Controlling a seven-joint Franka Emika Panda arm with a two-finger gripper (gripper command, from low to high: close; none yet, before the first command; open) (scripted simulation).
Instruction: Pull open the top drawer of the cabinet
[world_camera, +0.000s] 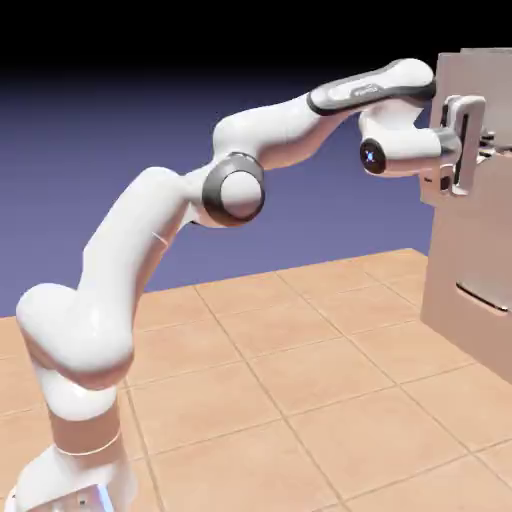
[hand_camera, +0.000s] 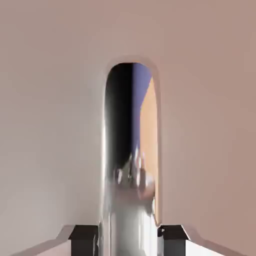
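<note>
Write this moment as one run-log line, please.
tool: shut on top drawer handle | top drawer: front fills hand view | cabinet: exterior view's right

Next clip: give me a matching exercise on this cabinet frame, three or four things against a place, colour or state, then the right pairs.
Things:
1. gripper
2. top drawer
3. lower drawer handle
4. floor

Descriptions:
A. orange-tan tiles
B. shut on the shiny bar handle
C. untouched, low on the cabinet front
D. pale beige front at the exterior view's upper right

Pairs: 1-B, 2-D, 3-C, 4-A
</note>
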